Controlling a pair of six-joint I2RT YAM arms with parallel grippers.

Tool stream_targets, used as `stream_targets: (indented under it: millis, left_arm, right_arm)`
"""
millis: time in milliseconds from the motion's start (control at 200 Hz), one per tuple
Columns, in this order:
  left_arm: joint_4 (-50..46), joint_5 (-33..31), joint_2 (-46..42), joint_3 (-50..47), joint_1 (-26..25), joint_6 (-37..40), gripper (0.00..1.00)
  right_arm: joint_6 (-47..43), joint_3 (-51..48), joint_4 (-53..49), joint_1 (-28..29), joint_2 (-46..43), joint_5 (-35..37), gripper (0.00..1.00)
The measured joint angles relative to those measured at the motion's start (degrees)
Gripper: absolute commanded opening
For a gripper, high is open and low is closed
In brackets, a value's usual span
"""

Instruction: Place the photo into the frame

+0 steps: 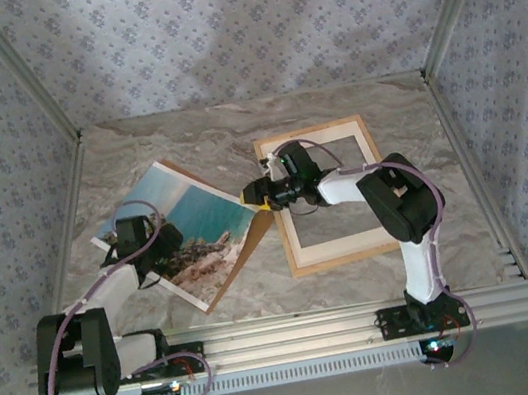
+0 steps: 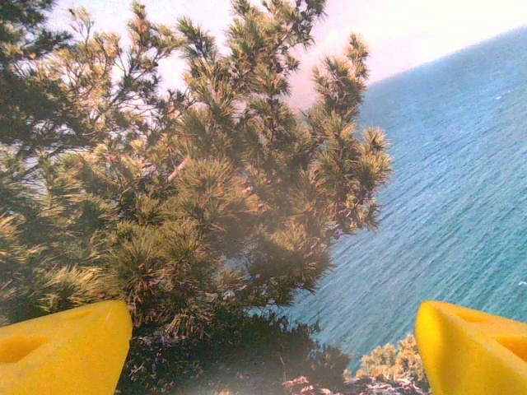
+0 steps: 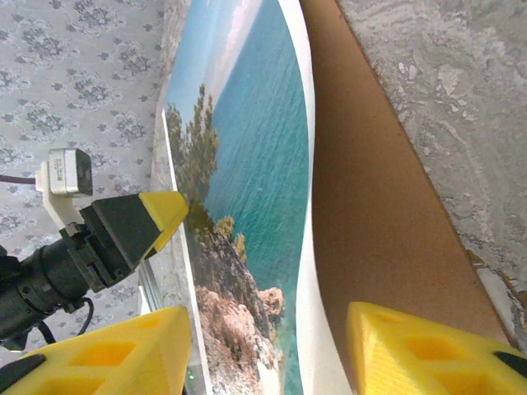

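Note:
The photo (image 1: 197,219), a coastal scene, lies tilted at the table's left-centre on the brown backing board (image 1: 244,257). My left gripper (image 1: 163,247) hovers low over the photo's near-left part, and the pines and sea (image 2: 247,206) spread between its wide-open fingers (image 2: 272,354). My right gripper (image 1: 257,197) is at the photo's right corner. There the photo's white edge (image 3: 317,271) bows up off the board (image 3: 379,206) and runs between the parted jaws (image 3: 263,354). The light-wood frame (image 1: 345,258) lies flat to the right, under the right arm.
A cream mat (image 1: 336,140) sits inside the frame. Patterned walls close in the marble table (image 1: 183,135) at the back and both sides. An aluminium rail (image 1: 297,334) runs along the near edge. One left finger (image 3: 160,212) shows in the right wrist view.

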Motion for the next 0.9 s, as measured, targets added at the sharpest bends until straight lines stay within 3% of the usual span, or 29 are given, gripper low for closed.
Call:
stream_targets:
  millis: [575, 820, 900]
  left_arm:
    - [0.87, 0.22, 0.35, -0.04, 0.00, 0.00, 0.89]
    - [0.85, 0.28, 0.28, -0.04, 0.00, 0.00, 0.89]
    - [0.44, 1.05, -0.48, -0.02, 0.00, -0.28, 0.90]
  right_arm:
    - [-3.15, -1.14, -3.17, 2.49, -0.13, 3.13, 0.28]
    - [-6.88, 1.62, -8.41, 3.50, -0.04, 5.44, 0.00]
    - [-9.16, 3.45, -12.59, 3.48, -0.33, 6.78, 0.00]
